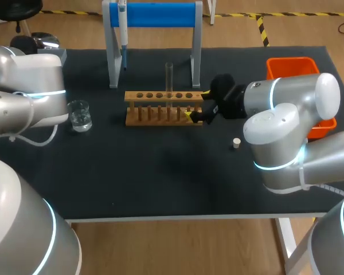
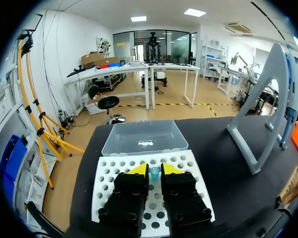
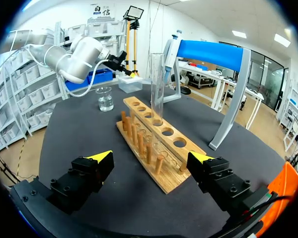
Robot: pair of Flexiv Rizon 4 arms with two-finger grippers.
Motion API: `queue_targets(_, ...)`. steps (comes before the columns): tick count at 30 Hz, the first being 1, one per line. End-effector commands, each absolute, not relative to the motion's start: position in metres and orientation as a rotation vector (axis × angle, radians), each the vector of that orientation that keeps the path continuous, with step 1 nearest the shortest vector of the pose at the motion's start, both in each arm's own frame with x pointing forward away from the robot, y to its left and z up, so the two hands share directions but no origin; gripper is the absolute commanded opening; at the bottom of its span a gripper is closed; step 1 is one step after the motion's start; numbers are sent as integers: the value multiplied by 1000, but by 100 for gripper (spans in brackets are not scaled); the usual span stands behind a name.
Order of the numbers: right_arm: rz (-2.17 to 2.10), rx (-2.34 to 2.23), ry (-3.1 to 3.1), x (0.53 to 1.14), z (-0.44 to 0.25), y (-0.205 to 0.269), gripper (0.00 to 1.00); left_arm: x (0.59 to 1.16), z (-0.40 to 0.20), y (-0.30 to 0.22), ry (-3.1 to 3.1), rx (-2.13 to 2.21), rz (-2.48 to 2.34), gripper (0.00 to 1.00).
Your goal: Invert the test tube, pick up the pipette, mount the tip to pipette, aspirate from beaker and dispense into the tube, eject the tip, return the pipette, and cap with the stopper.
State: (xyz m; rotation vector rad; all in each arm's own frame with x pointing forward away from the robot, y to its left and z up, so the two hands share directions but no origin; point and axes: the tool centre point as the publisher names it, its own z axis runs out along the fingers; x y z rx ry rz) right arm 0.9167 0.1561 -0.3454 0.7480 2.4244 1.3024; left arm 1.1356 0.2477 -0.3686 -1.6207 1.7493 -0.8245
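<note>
Head cam: high behind robot, down on whole table [image 1: 160,183]. L wrist: close over tip box [image 2: 105,173], faces far. R wrist: low by rack [image 3: 165,186], faces left; shares rack, beaker [image 3: 105,98] w/ head.

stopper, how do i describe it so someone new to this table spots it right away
On the black table, find the wooden rack in the middle. To its right and nearer the front edge, the stopper sits alone on bare mat. It is the only small, pale, cork-like plug there, far smaller than the rack or the orange bin.
</note>
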Motion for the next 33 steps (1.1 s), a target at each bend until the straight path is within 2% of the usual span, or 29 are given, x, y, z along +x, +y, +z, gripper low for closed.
queue_targets(1, 1302, 748, 2426, 917, -345, 156, 100, 1139, -373, 247, 1752, -1620, -822, 3)
queue_targets(2, 1302, 748, 2426, 917, -345, 156, 100, 1139, -373, 247, 1753, -1619, -822, 0)
queue_targets(19, 1302, 748, 2426, 917, -345, 156, 100, 1139, -362, 247, 1736, -1605, -824, 0)
queue_targets(33, 1302, 748, 2426, 917, -345, 156, 100, 1137, -328, 242, 1716, -1546, -816, 0)
